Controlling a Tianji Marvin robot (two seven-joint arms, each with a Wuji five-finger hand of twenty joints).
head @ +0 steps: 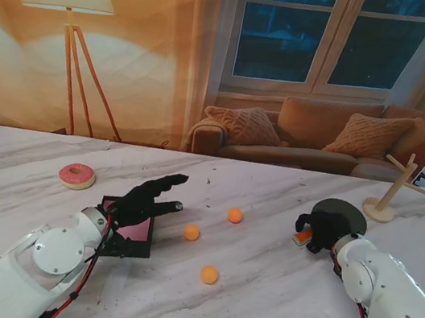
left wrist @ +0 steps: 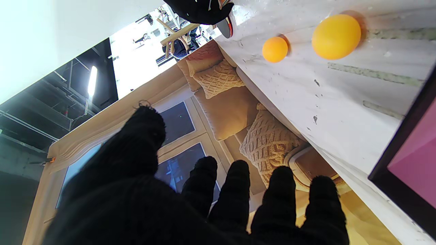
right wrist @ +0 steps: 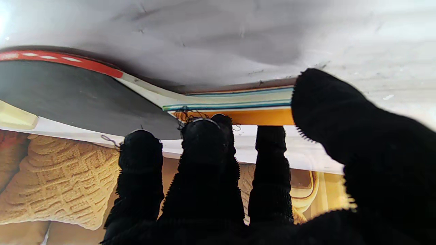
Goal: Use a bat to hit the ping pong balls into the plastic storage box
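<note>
Three ping pong balls (head: 209,274) lie at three o'clock of my spread, empty left hand (head: 143,199); my right hand (head: 321,229) clasps the bat (head: 342,214) handle.

Three orange ping pong balls (head: 235,215) (head: 192,232) (head: 209,274) were seen resting apart on the marble table, near its middle. A black-framed storage box (head: 132,232) with a pink interior lay to their left. The bat (head: 339,215), black-faced with an orange handle, lay flat on the right.
</note>
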